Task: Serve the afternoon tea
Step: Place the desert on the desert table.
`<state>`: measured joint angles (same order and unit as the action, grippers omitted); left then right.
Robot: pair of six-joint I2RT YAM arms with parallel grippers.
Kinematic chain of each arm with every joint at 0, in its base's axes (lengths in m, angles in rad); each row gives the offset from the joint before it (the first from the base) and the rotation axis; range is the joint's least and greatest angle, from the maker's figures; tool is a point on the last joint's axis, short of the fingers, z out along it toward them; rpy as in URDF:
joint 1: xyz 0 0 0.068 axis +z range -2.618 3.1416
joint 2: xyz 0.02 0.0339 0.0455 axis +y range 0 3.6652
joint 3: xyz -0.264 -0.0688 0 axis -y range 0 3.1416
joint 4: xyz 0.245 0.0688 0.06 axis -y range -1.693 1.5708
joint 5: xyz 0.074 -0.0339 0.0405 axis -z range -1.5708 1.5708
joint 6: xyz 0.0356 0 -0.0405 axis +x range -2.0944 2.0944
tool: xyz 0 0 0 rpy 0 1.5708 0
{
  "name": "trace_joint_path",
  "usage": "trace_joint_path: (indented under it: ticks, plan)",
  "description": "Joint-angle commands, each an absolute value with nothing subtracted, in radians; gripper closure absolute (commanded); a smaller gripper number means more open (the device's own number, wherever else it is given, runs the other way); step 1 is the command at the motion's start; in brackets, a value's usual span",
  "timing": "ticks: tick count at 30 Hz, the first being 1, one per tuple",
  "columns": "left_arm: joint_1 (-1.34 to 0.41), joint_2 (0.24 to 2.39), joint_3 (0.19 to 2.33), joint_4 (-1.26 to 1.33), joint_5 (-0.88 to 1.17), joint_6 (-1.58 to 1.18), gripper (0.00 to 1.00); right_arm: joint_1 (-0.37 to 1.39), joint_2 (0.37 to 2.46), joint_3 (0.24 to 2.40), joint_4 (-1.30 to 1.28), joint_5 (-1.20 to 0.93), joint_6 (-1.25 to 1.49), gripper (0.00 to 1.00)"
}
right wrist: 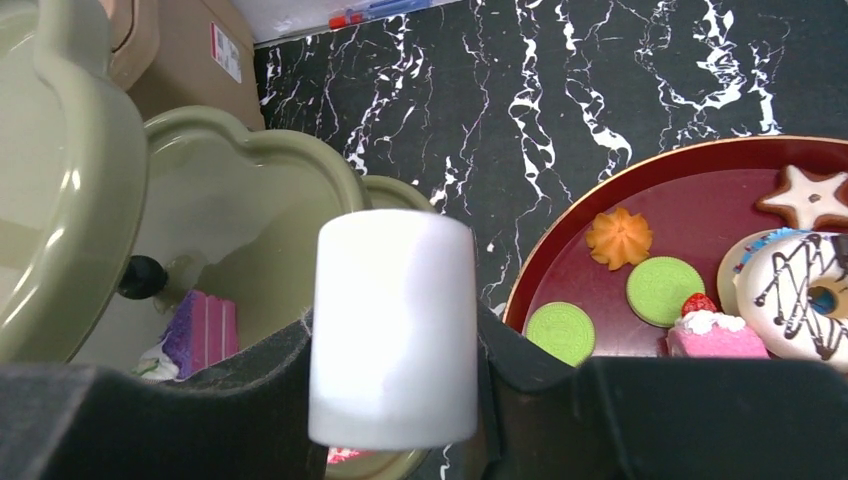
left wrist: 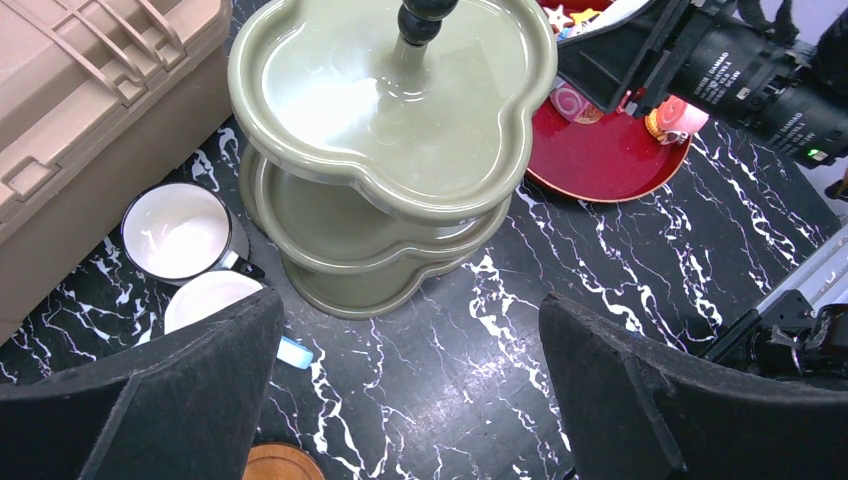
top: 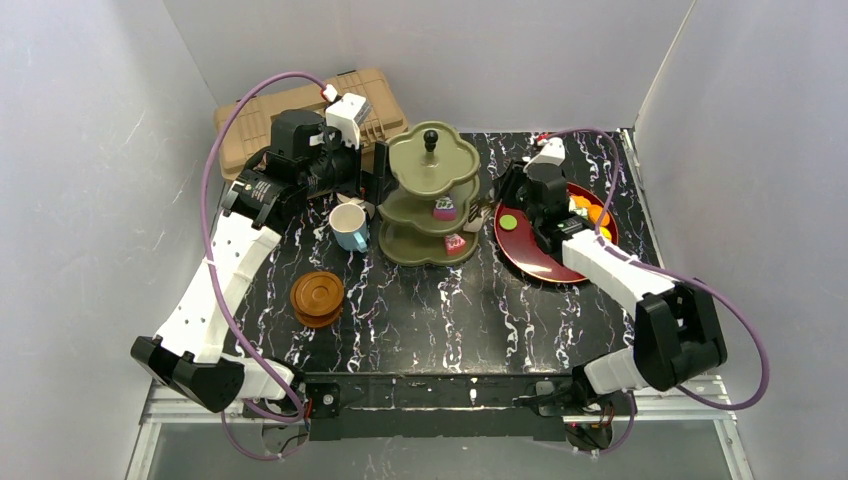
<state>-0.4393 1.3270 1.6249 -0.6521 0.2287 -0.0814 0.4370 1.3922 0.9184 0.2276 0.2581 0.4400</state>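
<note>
— Between the fingers of the right gripper (right wrist: pixel 392 360), what sits there?

— A white toy cylinder (right wrist: pixel 392 320), pinched from both sides; the jaws are partly closed on it.

— And the olive-green stand (right wrist: pixel 60 200)?

— Just to that gripper's left, with a purple cake (right wrist: pixel 200 335) on its middle tier. To its right lies the red tray (right wrist: pixel 600 290), carrying a striped donut (right wrist: pixel 800 290).

— The left gripper (left wrist: pixel 408 310)?

— Spread wide, holding nothing, above the bench (left wrist: pixel 450 400). The stand rises just ahead of it. Ahead and left, a white mug (left wrist: pixel 178 230) sits beside the tan toolbox (left wrist: pixel 80 100).
</note>
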Motion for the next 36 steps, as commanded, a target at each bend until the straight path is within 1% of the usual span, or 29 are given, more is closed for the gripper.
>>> trace_joint_path:
  ticks: [1, 5, 8, 9, 12, 13, 22, 28, 30, 33, 36]
  plan:
    - [-0.431, 1.289, 1.62, -0.657, 0.244, -0.078, 0.02, 0.436, 1.421, 0.93, 0.377, 0.255, 0.479, 0.89]
    - [-0.43, 1.289, 1.619, -0.658, 0.242, -0.078, 0.02, 0.436, 1.451, 0.933, 0.399, 0.249, 0.492, 0.89]
    - [-0.43, 1.29, 1.62, -0.657, 0.244, -0.079, 0.02, 0.436, 1.47, 0.936, 0.405, 0.236, 0.498, 0.85]
    - [-0.43, 1.289, 1.622, -0.657, 0.245, -0.08, 0.02, 0.436, 1.475, 0.937, 0.404, 0.229, 0.5, 0.82]
    - [-0.43, 1.29, 1.625, -0.658, 0.245, -0.081, 0.02, 0.438, 1.476, 0.932, 0.397, 0.217, 0.504, 0.68]
    - [-0.43, 1.289, 1.626, -0.658, 0.245, -0.081, 0.02, 0.439, 1.473, 0.926, 0.396, 0.217, 0.503, 0.65]
    - [-0.43, 1.295, 1.631, -0.655, 0.257, -0.095, 0.02, 0.439, 1.426, 0.908, 0.371, 0.235, 0.489, 0.48]
    - [-0.43, 1.295, 1.631, -0.652, 0.259, -0.098, 0.02, 0.439, 1.412, 0.91, 0.359, 0.242, 0.479, 0.45]
    - [-0.43, 1.295, 1.631, -0.652, 0.259, -0.099, 0.02, 0.439, 1.403, 0.909, 0.357, 0.242, 0.481, 0.47]
    - [-0.43, 1.295, 1.629, -0.651, 0.259, -0.098, 0.02, 0.439, 1.381, 0.911, 0.344, 0.249, 0.477, 0.52]
    - [-0.429, 1.294, 1.626, -0.649, 0.262, -0.099, 0.02, 0.437, 1.349, 0.92, 0.313, 0.261, 0.459, 0.53]
